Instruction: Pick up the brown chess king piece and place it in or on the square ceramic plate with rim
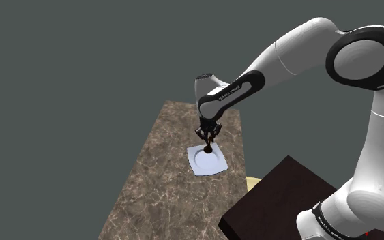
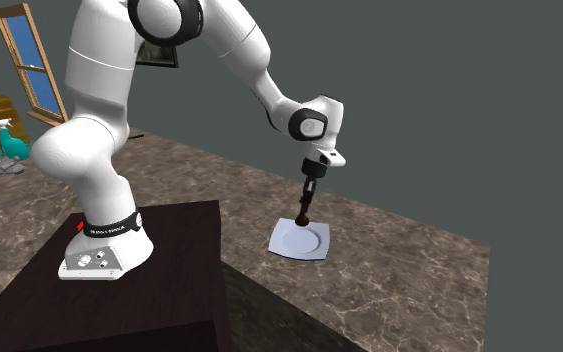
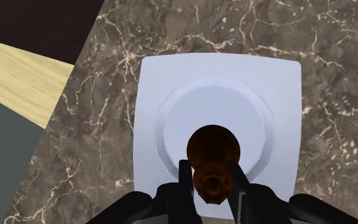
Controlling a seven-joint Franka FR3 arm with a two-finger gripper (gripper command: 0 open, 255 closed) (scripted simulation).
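The tool (image 3: 210,179) was clamped on the upper part of the brown chess king (image 3: 213,147), holding it upright over the round well of the square white plate (image 3: 279,83) on the marbled counter (image 3: 336,127). The piece looked light, stiff and smooth, likely slippery; its narrow neck below the crown seemed the soundest hold.

marbled brown counter (image 1: 157,194), grey wall (image 1: 74,61)

Upright brown king (image 3: 213,153) hangs over white square plate (image 3: 158,83).
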